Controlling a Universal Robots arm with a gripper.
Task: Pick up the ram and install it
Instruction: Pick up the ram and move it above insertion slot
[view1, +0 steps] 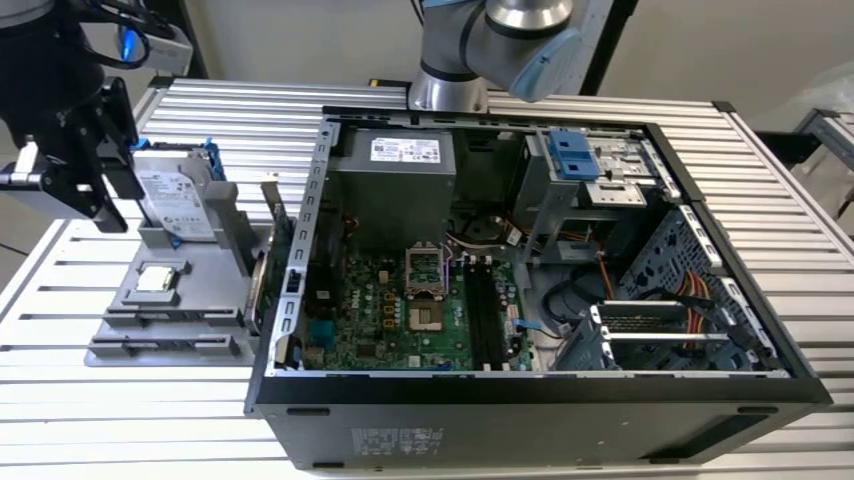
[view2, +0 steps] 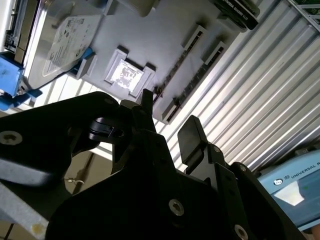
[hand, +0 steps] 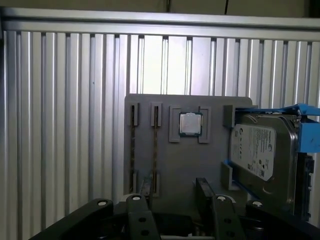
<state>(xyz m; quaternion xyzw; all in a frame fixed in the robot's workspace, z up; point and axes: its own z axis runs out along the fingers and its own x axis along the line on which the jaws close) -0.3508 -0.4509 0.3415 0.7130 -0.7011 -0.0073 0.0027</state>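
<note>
Gripper (hand: 174, 187) is hovering over the tray (hand: 180, 160), fingers spread wide and holding nothing. Ram (hand: 155, 147) is standing on edge in a tray slot, near the CPU (hand: 190, 123), outside the case (view1: 534, 410).

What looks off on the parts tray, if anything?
Nothing stands out. The ram, processor chip and hard drive sit squarely in holders on the tray; the gripper hovers above it, jaws open, empty.
</note>
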